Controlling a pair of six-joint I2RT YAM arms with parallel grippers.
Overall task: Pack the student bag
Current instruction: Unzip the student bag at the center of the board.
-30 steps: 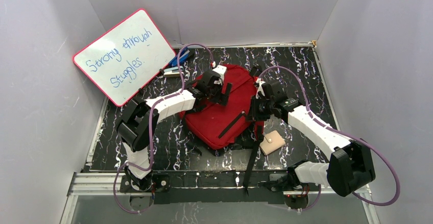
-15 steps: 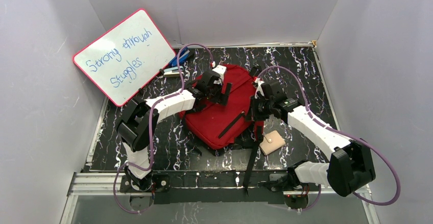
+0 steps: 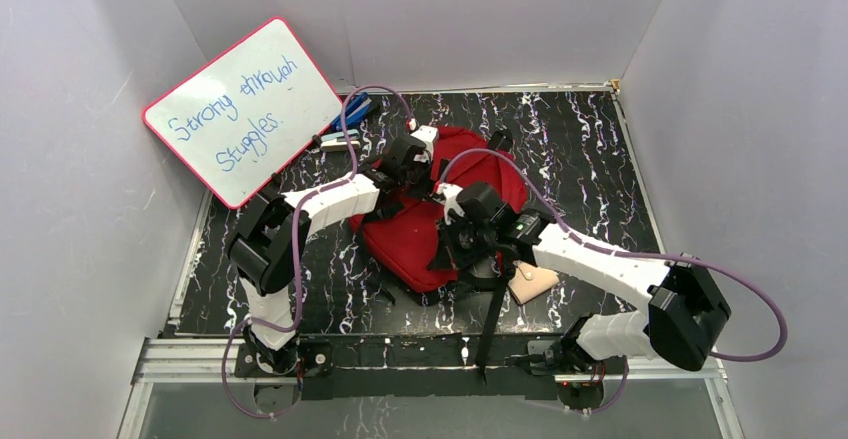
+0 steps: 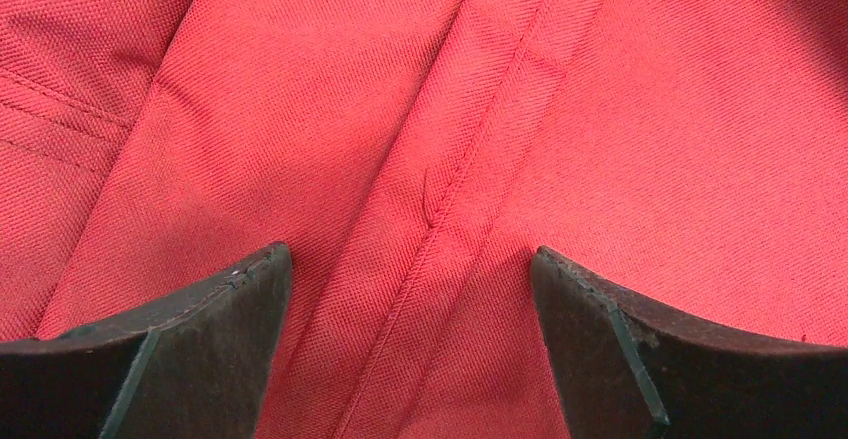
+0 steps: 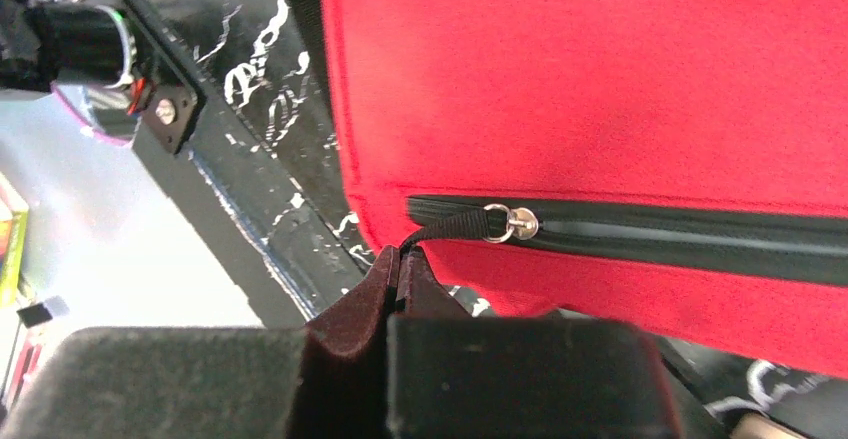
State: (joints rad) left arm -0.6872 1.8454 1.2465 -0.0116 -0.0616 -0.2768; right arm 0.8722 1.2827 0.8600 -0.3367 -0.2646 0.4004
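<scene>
Tightly, right pincer (image 5: 398, 267) clamping zipper pull (image 5: 455, 227), edge-side

The dark-red fabric bag (image 3: 412, 244) lies flat and slumped at the middle of the black marbled tabletop (image 3: 590, 149), with a black zipper (image 5: 680, 239) across it and black straps (image 3: 490, 319) trailing toward the near edge.

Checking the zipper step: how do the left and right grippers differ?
The left gripper is open over the student bag's plain fabric, holding nothing; the right gripper is shut on the black zipper pull. The left is farther back on the bag than the right. Both are at the bag.
</scene>
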